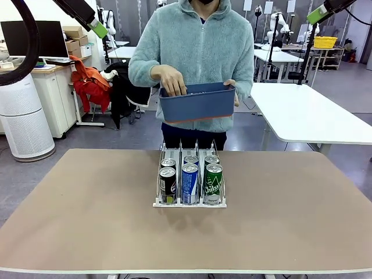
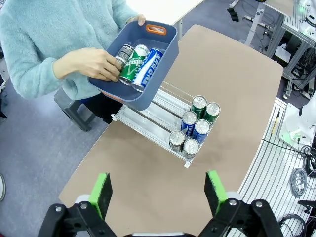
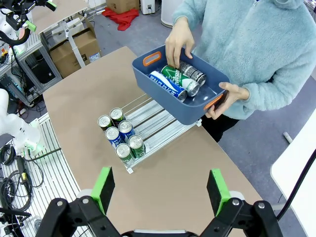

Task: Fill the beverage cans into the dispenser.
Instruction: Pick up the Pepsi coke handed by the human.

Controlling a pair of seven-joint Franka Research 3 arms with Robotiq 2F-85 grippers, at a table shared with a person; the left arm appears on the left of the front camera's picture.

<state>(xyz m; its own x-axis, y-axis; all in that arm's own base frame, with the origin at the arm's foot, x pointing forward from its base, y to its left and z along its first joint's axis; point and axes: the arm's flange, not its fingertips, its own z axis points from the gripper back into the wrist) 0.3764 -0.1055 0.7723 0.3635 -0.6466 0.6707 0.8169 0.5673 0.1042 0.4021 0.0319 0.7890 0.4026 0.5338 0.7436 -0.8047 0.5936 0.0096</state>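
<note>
In the front view the dispenser (image 1: 189,204) sits at the centre of the table (image 1: 87,215). The six cans (image 1: 190,183) stand in it in two rows of three, packed at its lower end, leaving the upper lanes bare. Above it, beyond the table's far edge, a person (image 1: 197,40) holds a bin (image 1: 197,107). Three more cans (image 2: 139,64) lie side by side in it, with one hand (image 1: 170,79) reaching in.

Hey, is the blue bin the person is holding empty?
No: a black can, a green can and a blue can lie on their sides inside the blue bin.
</note>
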